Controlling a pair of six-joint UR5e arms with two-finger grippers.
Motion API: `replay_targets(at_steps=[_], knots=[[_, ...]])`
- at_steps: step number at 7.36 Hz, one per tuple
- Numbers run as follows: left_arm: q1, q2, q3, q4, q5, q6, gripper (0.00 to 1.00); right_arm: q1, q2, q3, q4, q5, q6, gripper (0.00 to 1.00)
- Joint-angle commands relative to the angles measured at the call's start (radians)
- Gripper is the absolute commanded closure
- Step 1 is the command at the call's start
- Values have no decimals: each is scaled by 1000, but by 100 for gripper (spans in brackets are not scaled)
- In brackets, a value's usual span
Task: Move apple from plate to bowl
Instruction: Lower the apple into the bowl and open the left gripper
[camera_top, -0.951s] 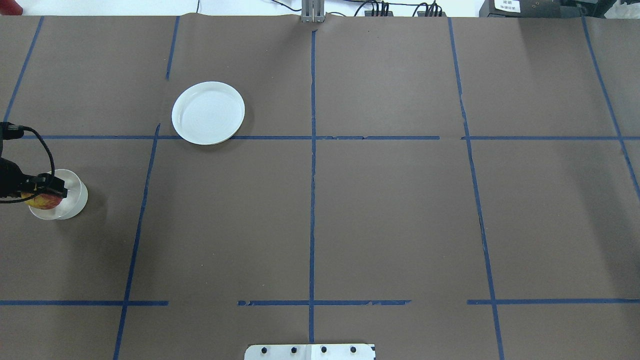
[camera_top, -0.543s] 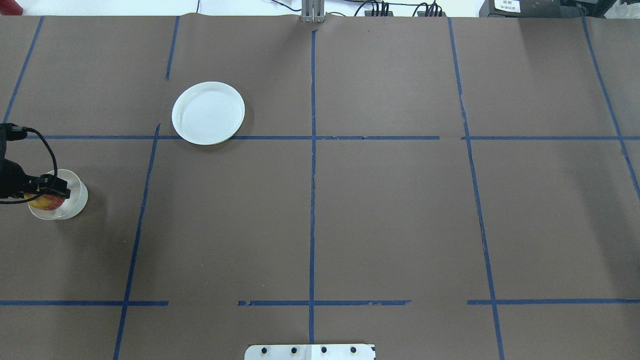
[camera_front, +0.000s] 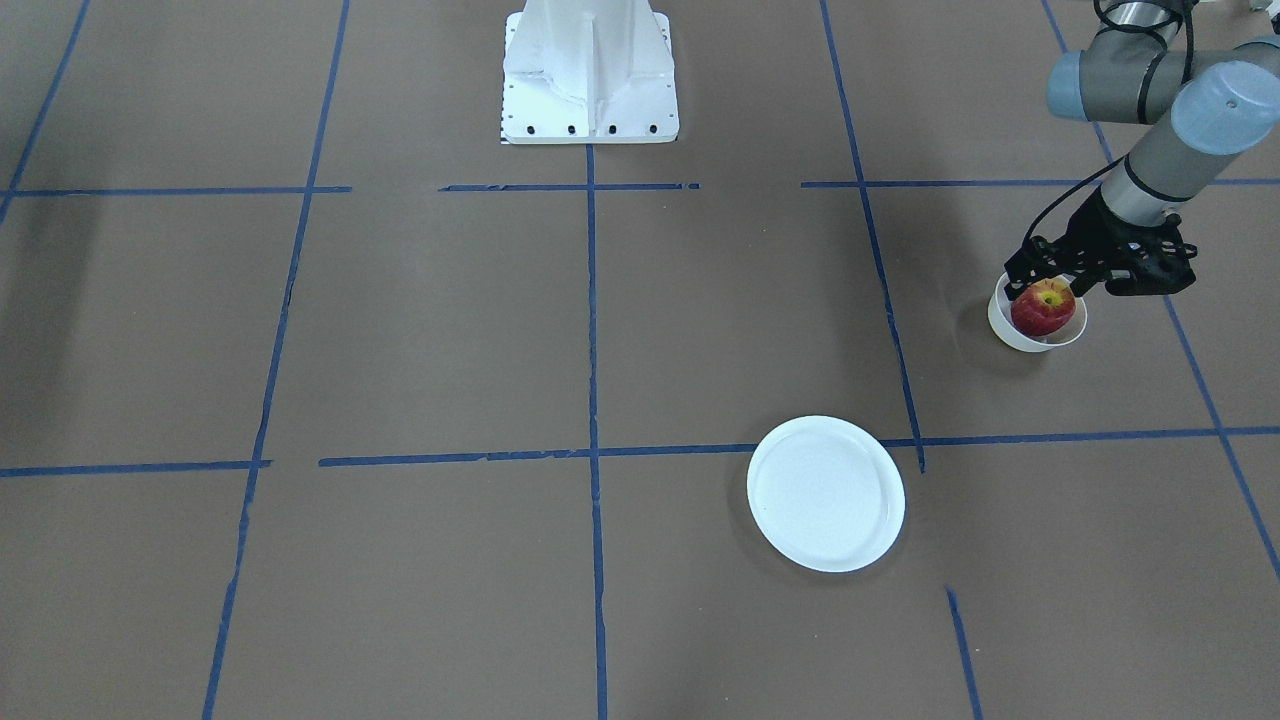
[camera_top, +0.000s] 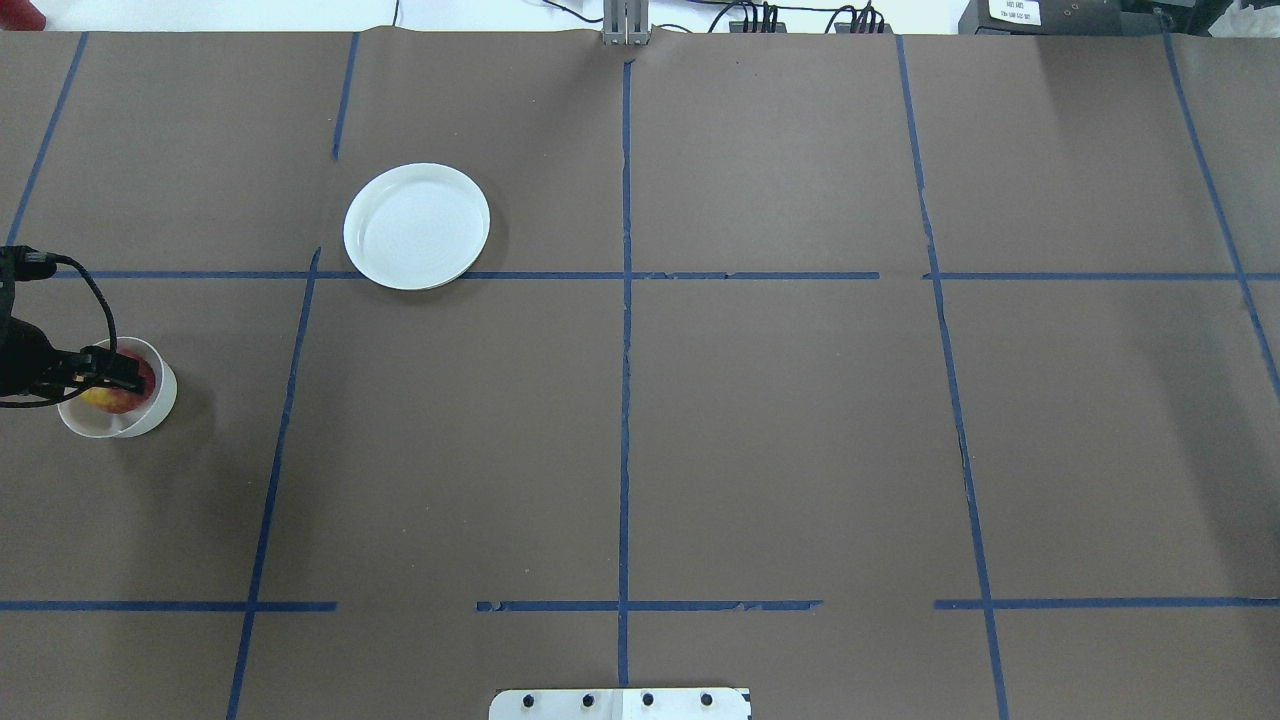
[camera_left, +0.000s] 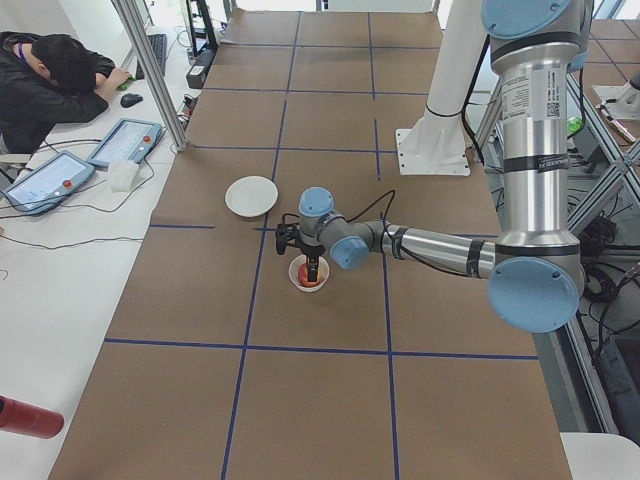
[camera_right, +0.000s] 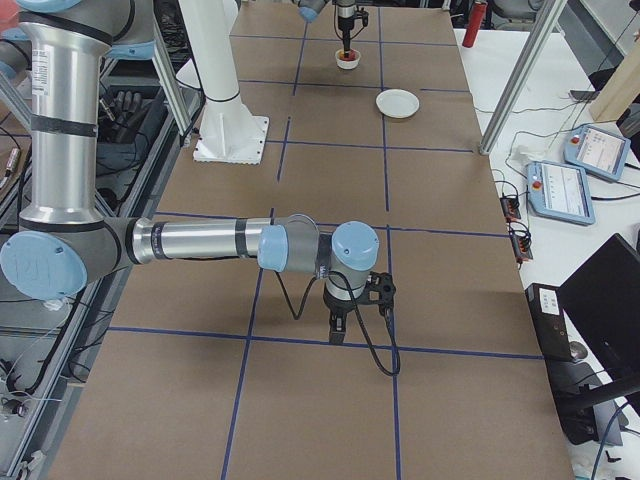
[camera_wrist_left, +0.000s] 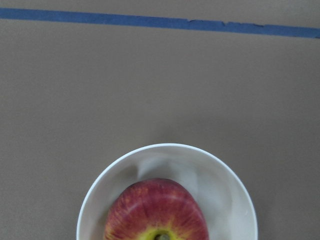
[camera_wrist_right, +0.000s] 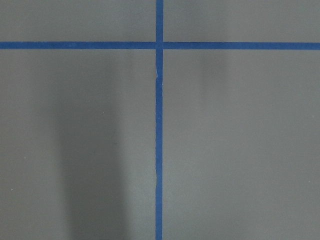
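Opened wider since a second ago, your left gripper (camera_front: 1040, 280) has released the one small red apple (camera_front: 1043, 307) into the one small deep cream-white bowl (camera_front: 1003, 333), at overhead 9 o'clock. Its jaws sit at the apple's top; they are wide open, not gripping it. One flat white plate (camera_front: 826, 494) lies well apart, at the bowl's 2 o'clock.

You set the overhead camera behind the robot base (camera_top: 620, 703), looking forward and down; the front-facing one faced it across the table (camera_front: 400, 330), both sharing the plate (camera_top: 417, 226) and bowl (camera_front: 1003, 332). Side cameras looked along from each end. The left wrist camera hung close over the apple (camera_wrist_left: 156, 212), the right over blue tape (camera_wrist_right: 159, 150).
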Motion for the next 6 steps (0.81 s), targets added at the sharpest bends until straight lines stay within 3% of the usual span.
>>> replay_targets(at_steps=[1, 3, 6], knots=[[-70, -8, -62, 108, -15, 118, 0, -1, 0, 0, 0, 0, 0, 0], [-220, -108, -111, 364, -24, 435, 0, -1, 0, 0, 0, 0, 0, 0], [-457, -90, -99, 403, -110, 772, 0, -1, 0, 0, 0, 0, 0, 0]])
